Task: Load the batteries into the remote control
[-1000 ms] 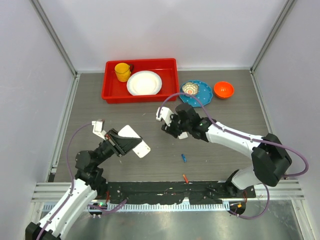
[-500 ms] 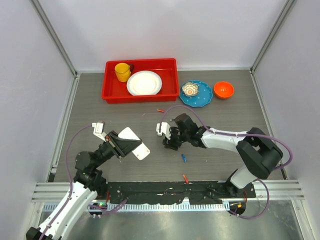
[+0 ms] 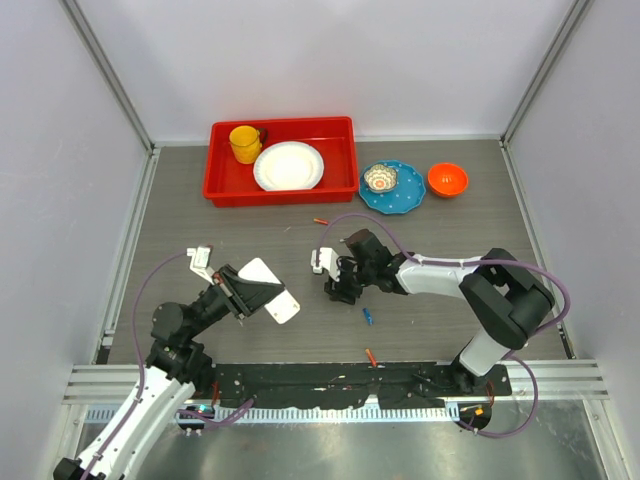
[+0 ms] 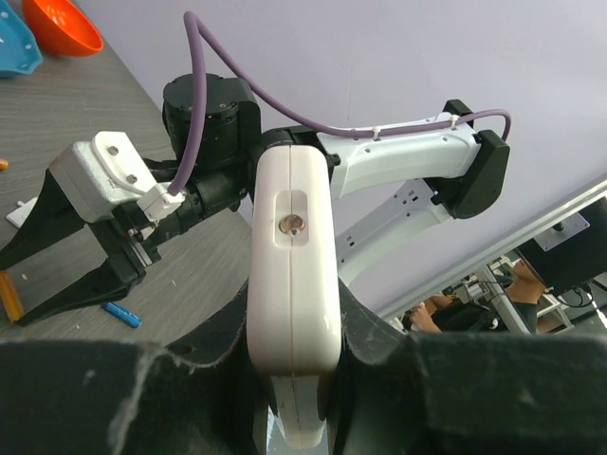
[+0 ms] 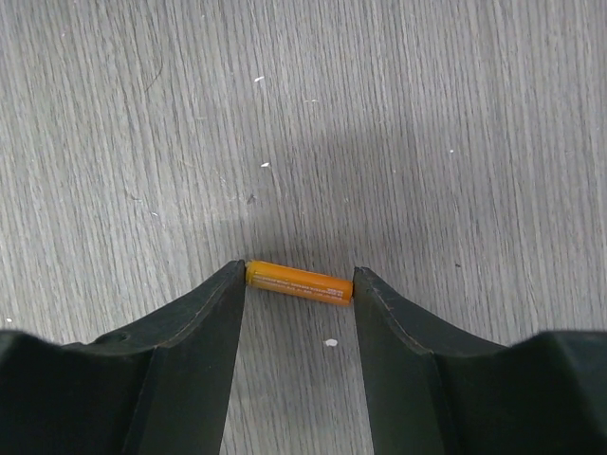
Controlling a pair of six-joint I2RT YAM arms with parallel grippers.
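Bare grey wood-grain table (image 5: pixel 427 114) all round my right gripper (image 5: pixel 299 277). Just beside it, 1 small blue cylinder battery (image 3: pixel 368 316). On my left, near: flat white plastic remote control (image 4: pixel 292 275). The red plastic tray (image 3: pixel 283 195) is well apart.

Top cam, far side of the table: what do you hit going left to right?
yellow mug → white plate (both in the red tray) → blue plate → orange bowl

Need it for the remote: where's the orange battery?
In the right wrist view, the orange battery spans the gap between the right gripper's fingertips, touching both.
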